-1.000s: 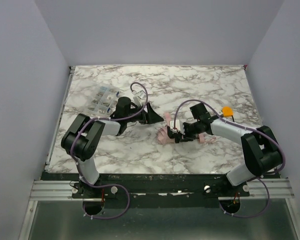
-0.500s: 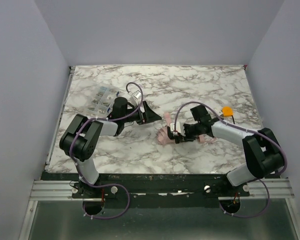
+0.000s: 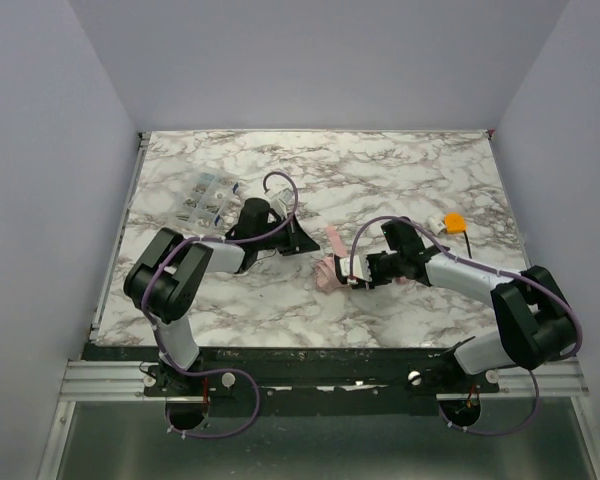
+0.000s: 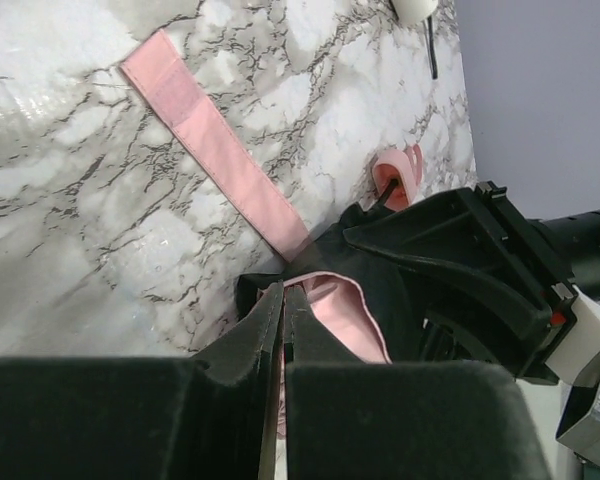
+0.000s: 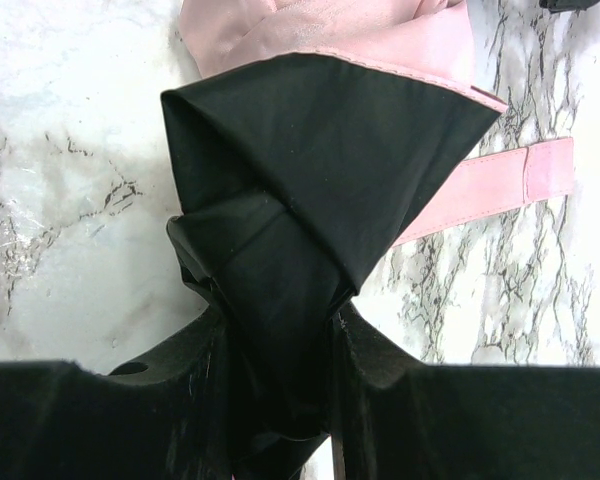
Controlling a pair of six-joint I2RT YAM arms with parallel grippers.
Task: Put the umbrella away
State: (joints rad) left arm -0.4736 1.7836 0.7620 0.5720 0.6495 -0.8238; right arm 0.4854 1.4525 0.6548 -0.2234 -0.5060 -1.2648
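The umbrella lies mid-table as a bundle of pale pink fabric with black lining. Its pink strap trails flat on the marble. The small pink handle shows beyond the bundle. My right gripper is shut on a fold of the black lining, which fills the gap between its fingers. My left gripper is shut, its tips in the air just short of the umbrella.
A small orange object sits on the marble table behind the right arm. A clear blister pack lies at the back left, near the left arm's elbow. Purple cables loop over both arms.
The left gripper stood wide open a second ago and has now snapped shut, moving slightly down toward the umbrella. The right gripper keeps its hold and stays in place.
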